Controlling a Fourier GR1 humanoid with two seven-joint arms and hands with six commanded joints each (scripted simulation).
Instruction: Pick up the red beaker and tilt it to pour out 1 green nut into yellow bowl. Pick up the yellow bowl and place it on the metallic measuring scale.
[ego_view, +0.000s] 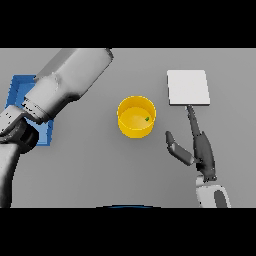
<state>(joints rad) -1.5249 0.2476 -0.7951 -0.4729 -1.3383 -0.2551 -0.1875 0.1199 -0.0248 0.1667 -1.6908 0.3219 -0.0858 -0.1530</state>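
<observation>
While sitting upright near the middle of the grey surface (100, 170), holding one small green nut (147, 119) on its inner floor, toward the right wall: yellow bowl (136, 117), untouched by either arm. Lying flat up and to the right of the bowl, apart from it: pale, square metallic measuring scale (188, 88), carrying nothing. Reaching in from the lower right edge: right hand (202, 150), spread open, straight fingers (192, 119) pointing up the view with the tips lying at the scale's near edge, thumb (176, 148) splaying out to the left toward the bowl, clear grey surface showing between thumb and bowl. Gripping nothing, this hand. Crossing the upper left of the view: bulky white and grey left arm (65, 85), slanting down to the left edge and covering much of a blue tray (20, 87) lying at the far left, well apart from the bowl. Hiding at the dark wrist end near the left edge: left hand, fingers not visible, so cannot tell whether spread or closed. Not showing anywhere in the view: red beaker.
</observation>
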